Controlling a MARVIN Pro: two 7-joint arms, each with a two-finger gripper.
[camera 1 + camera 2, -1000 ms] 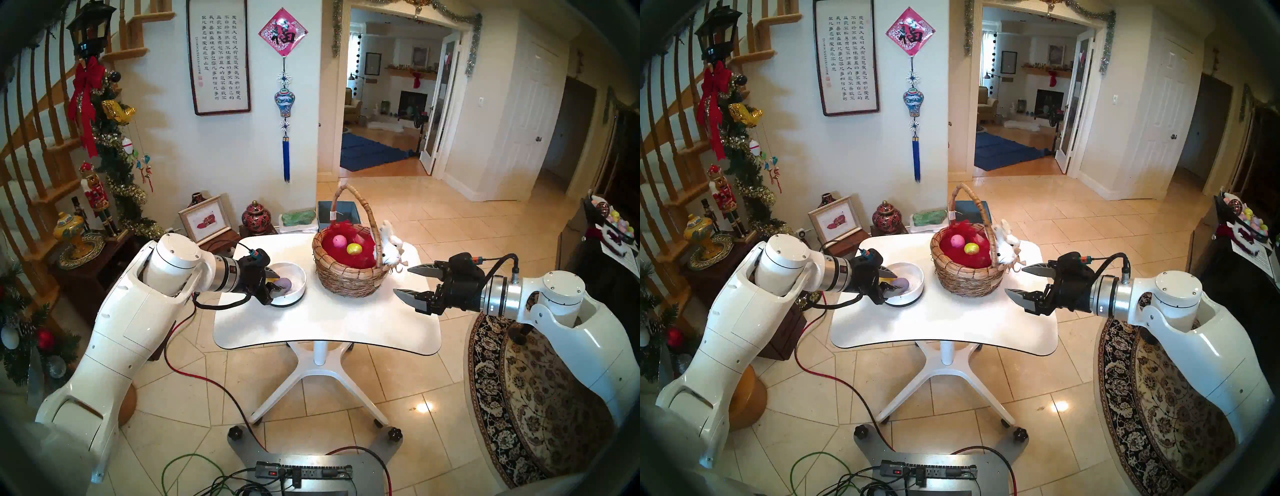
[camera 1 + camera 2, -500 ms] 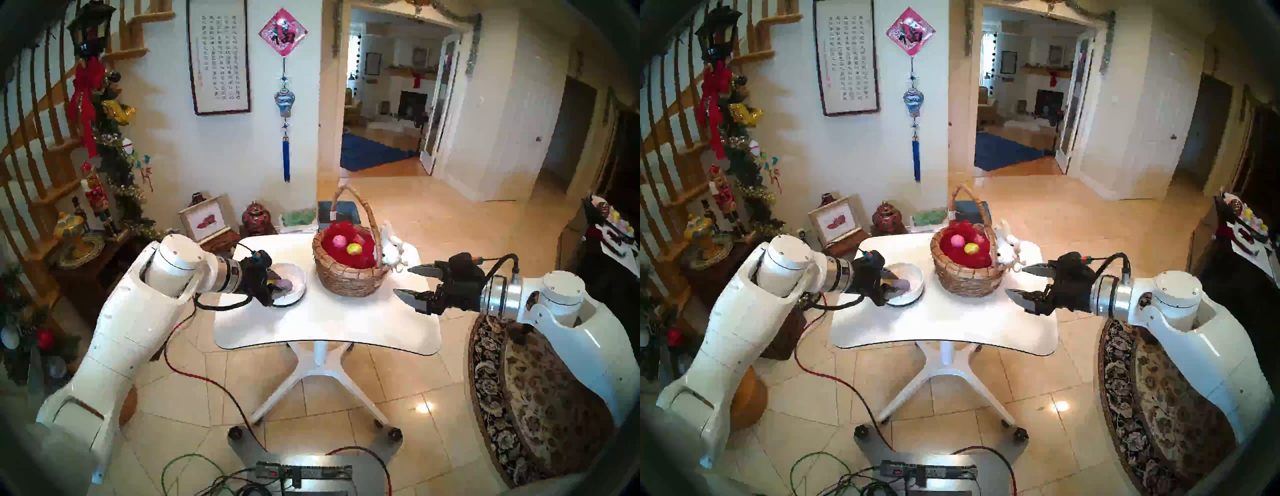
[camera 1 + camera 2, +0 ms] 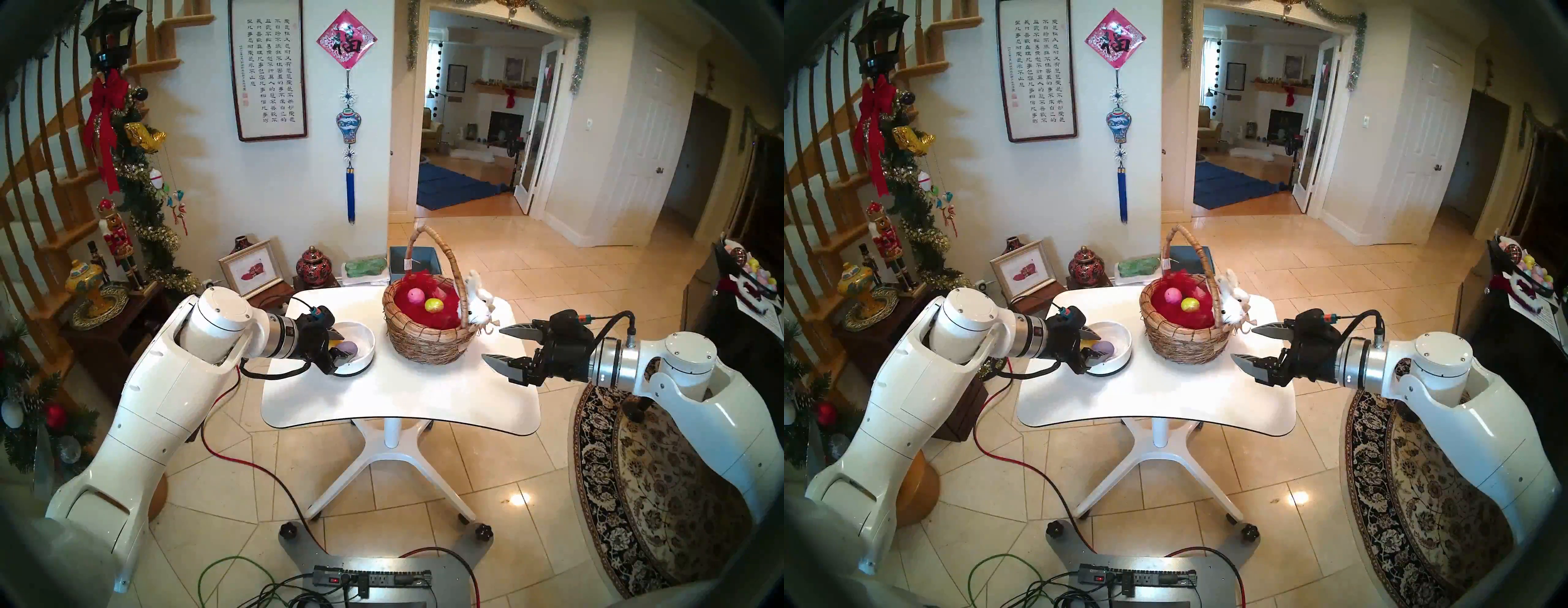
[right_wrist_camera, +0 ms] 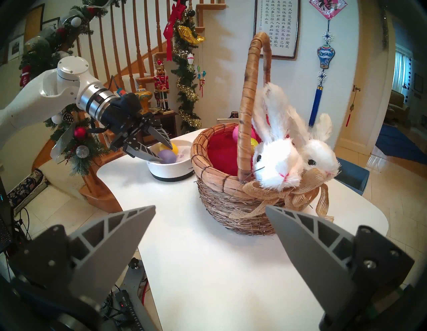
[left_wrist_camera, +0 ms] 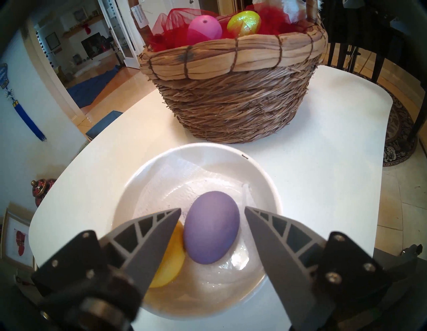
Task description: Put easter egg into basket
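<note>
A purple egg (image 5: 211, 227) lies in a low white bowl (image 5: 208, 148) beside a yellow egg (image 5: 172, 256), at the table's left. My left gripper (image 5: 212, 209) is open, its fingers lowered into the bowl on either side of the purple egg, with a gap on each side. The wicker basket (image 3: 428, 339) stands at the table's middle back, with red lining, a pink egg (image 3: 415, 295) and a glittery yellow egg (image 3: 432, 304) inside, and a white plush bunny (image 4: 277, 166) on its right rim. My right gripper (image 3: 492, 343) is open and empty, just right of the basket.
The basket's tall arched handle (image 3: 449, 259) spans it from back left to front right. The white table (image 3: 403, 395) is bare in front. Vases and a picture frame (image 3: 250, 267) stand on a low cabinet behind the left arm. A patterned rug (image 3: 636, 488) lies at the right.
My left arm has edged slightly right, toward the bowl, with its fingers still open around the purple egg. The right arm has not moved.
</note>
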